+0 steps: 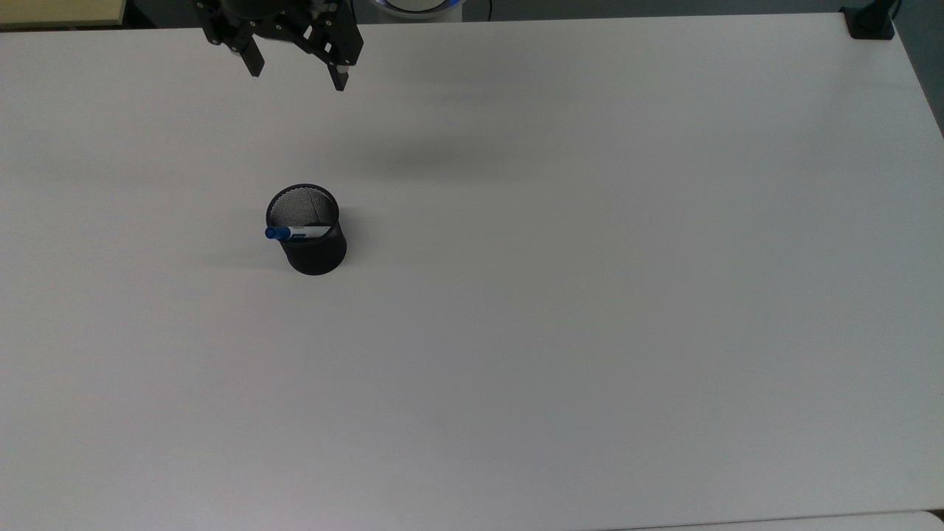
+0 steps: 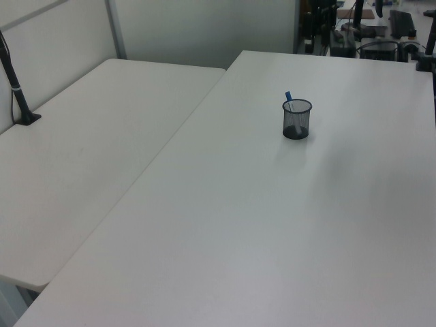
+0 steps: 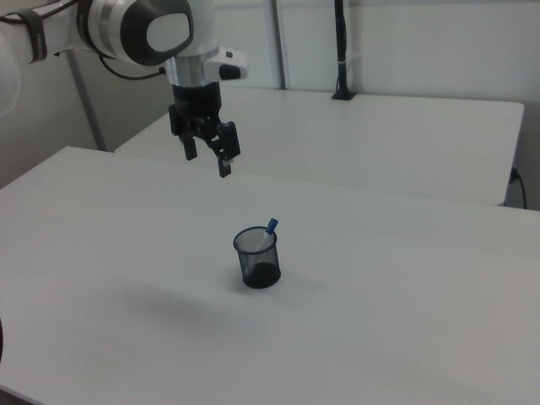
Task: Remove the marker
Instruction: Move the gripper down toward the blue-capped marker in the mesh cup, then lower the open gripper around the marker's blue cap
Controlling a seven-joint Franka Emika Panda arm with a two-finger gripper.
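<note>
A black mesh cup [image 1: 311,232] [image 2: 297,120] [image 3: 257,258] stands upright on the white table [image 1: 560,295]. The marker [image 1: 293,232] [image 2: 289,99] [image 3: 268,231] leans inside it, white barrel mostly hidden, blue cap poking over the rim toward the top view's left. My gripper [image 1: 298,74] [image 3: 207,160] hangs open and empty high above the table, near the top view's upper edge and well clear of the cup, fingers pointing down.
A second white table [image 2: 82,150] adjoins along the left view's left, with a black post [image 2: 17,88] clamped to it. A black clamp [image 1: 869,22] sits at the top view's upper right corner. Equipment crowds the far end [image 2: 368,34].
</note>
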